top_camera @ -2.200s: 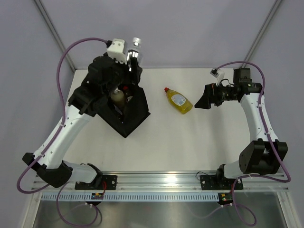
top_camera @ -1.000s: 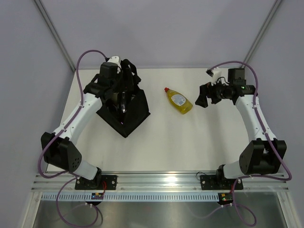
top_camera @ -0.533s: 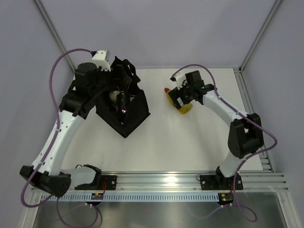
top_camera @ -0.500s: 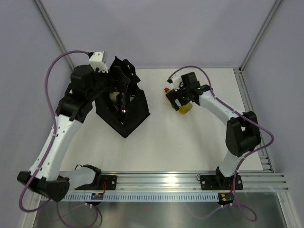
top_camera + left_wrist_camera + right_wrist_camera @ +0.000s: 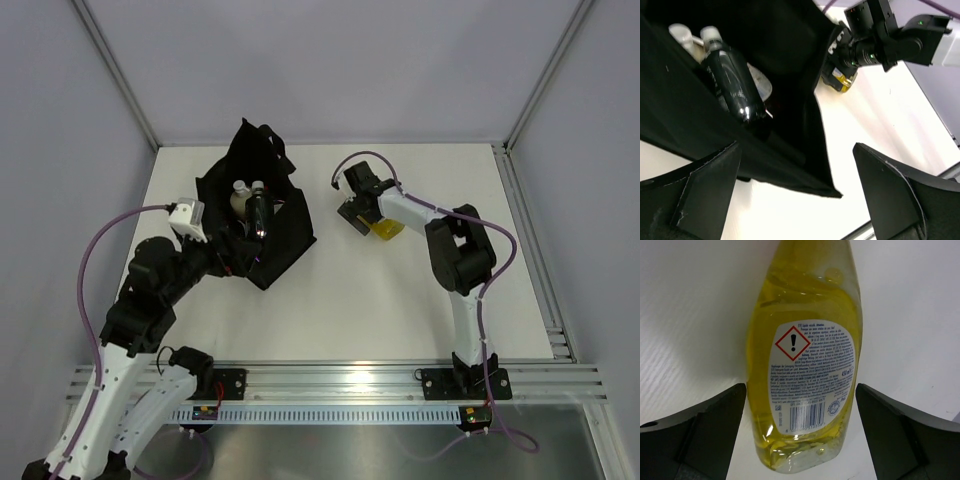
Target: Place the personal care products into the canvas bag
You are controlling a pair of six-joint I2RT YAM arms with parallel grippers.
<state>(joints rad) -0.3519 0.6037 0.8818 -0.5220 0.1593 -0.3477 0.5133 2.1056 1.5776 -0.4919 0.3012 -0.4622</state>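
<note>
The black canvas bag [image 5: 280,235] stands open at the back left. Inside it lie a dark maroon bottle [image 5: 732,85], a white-capped bottle [image 5: 677,32] and a black bottle [image 5: 760,86]. My left gripper [image 5: 228,258] is open and empty, just outside the bag's near-left wall [image 5: 790,155]. The yellow bottle [image 5: 386,229] lies on the table right of the bag; its cap is hidden. My right gripper [image 5: 356,207] is open over it, with one finger on each side of the bottle's base [image 5: 807,350], not touching.
White tabletop [image 5: 380,300] with a metal rail [image 5: 340,375] along the near edge. Frame posts stand at the back corners. The bag's floppy handles [image 5: 262,140] stick up at its far side. The right arm's cable [image 5: 352,160] loops above the bottle.
My left arm has pulled back out of the bag toward the near left, leaving the black bottle inside. My right gripper has swung left and come down around the yellow bottle.
</note>
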